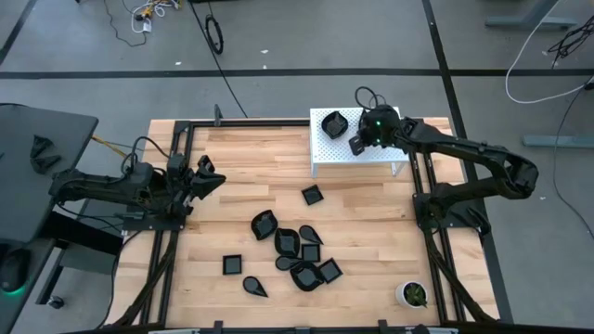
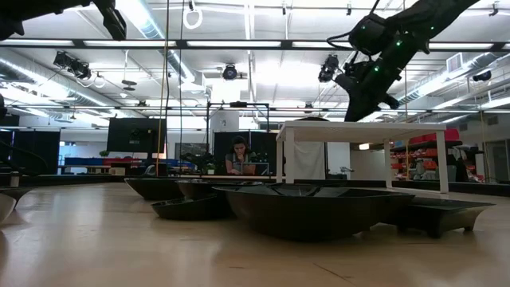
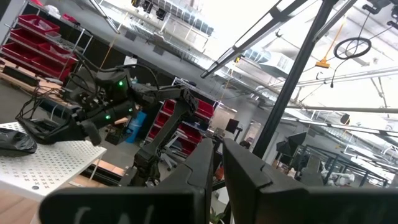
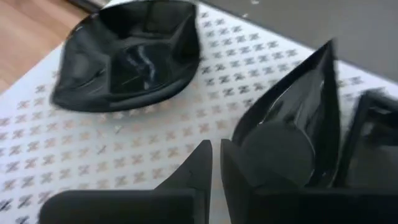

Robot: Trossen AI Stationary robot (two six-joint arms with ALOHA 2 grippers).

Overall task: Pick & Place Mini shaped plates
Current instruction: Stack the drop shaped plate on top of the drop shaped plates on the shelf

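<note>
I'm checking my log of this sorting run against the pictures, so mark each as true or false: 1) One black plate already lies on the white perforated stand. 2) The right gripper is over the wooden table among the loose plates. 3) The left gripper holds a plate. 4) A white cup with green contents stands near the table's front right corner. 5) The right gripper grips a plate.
1) True: a black plate lies on the white perforated stand.
2) False: the right gripper is above the stand, not among the loose plates.
3) False: the left gripper is empty, jaws shut, off at the table's left side.
4) True: the white cup stands there.
5) True: its jaws pinch a held plate.
</note>
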